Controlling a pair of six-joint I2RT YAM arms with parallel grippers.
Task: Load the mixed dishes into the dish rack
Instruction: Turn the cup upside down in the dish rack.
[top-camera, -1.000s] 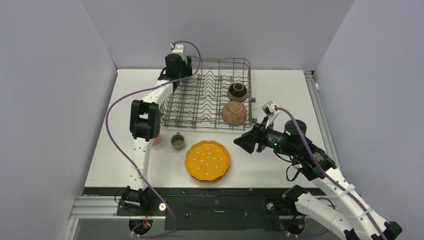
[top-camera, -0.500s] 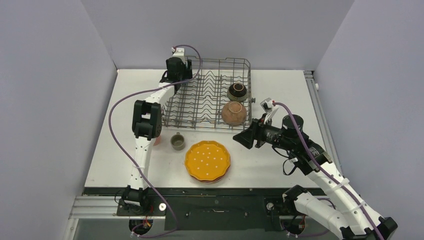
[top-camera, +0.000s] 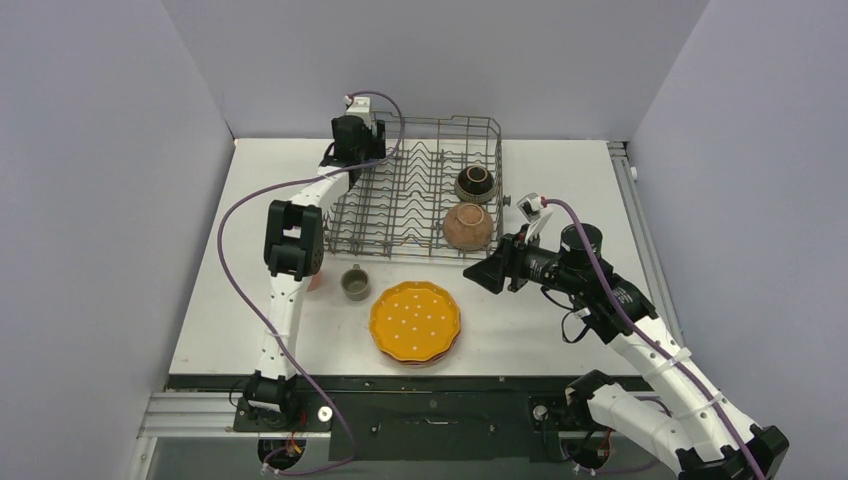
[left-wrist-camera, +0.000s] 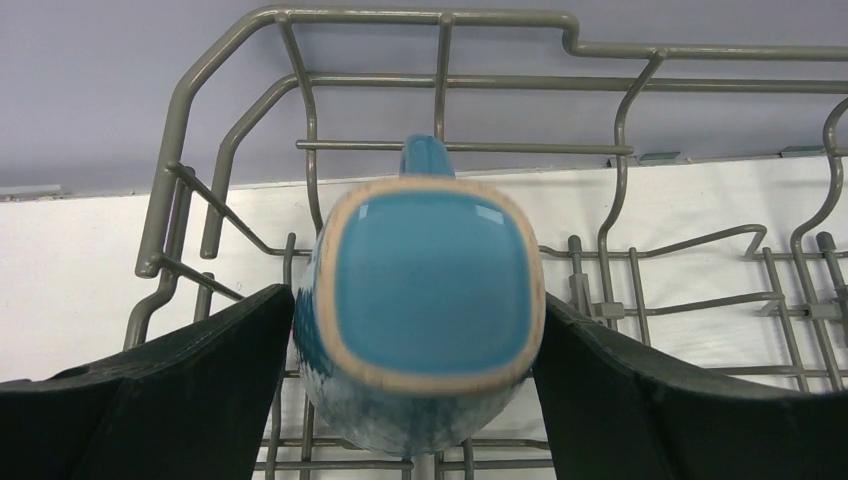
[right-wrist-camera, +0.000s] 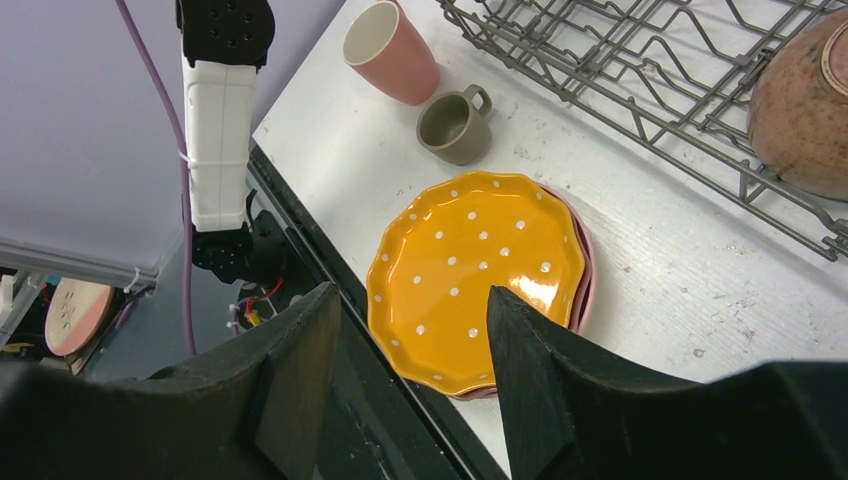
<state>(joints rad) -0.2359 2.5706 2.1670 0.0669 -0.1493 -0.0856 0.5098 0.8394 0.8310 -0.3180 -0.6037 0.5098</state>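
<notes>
White tabletop from above: right gripper (top-camera: 475, 280) hovers just right of the dotted plate (top-camera: 415, 321), nearer it than the left gripper (top-camera: 357, 150), which is at the dish rack (top-camera: 400, 195). Left wrist: blue mug (left-wrist-camera: 430, 290) sits base-up between the jaws, pads at its sides; gripped or merely flanked, I cannot tell. Right wrist: jaws apart, empty; plate lies flat below, between them.

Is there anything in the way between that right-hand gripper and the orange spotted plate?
Nothing visible does. The right gripper hangs open and empty beside the plate, only bare table between them; the grey cup stands on the plate's other side.
</notes>
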